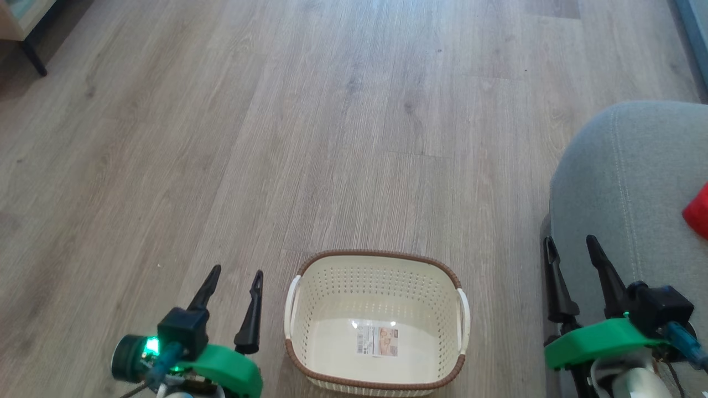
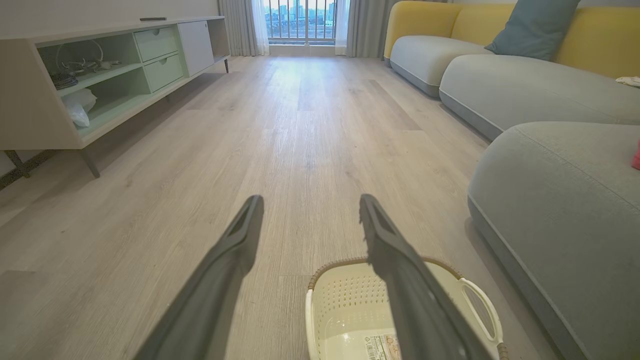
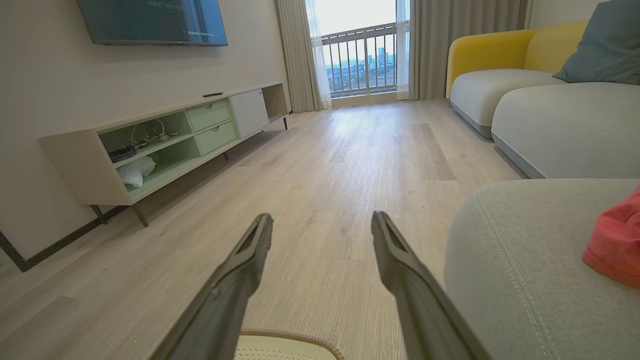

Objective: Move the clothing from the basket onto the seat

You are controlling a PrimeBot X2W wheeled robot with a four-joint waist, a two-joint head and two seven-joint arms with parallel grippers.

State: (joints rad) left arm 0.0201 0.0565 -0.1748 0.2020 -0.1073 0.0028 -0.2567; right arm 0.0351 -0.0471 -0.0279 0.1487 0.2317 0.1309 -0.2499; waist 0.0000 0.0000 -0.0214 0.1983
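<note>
Left of the basket [image 1: 332,287], my left gripper [image 1: 237,271] hovers over the wood floor [image 1: 332,138], its fingers spread wide with nothing between them. The basket stands on the floor, and its bare bottom shows a label [image 1: 377,340]. Right of the basket, my right gripper [image 1: 569,240] is also wide and holds nothing, its fingers over the near edge of the seat [image 1: 625,182]. Farther right of the basket, red clothing [image 1: 698,213] lies on the seat, cut by the frame edge.
</note>
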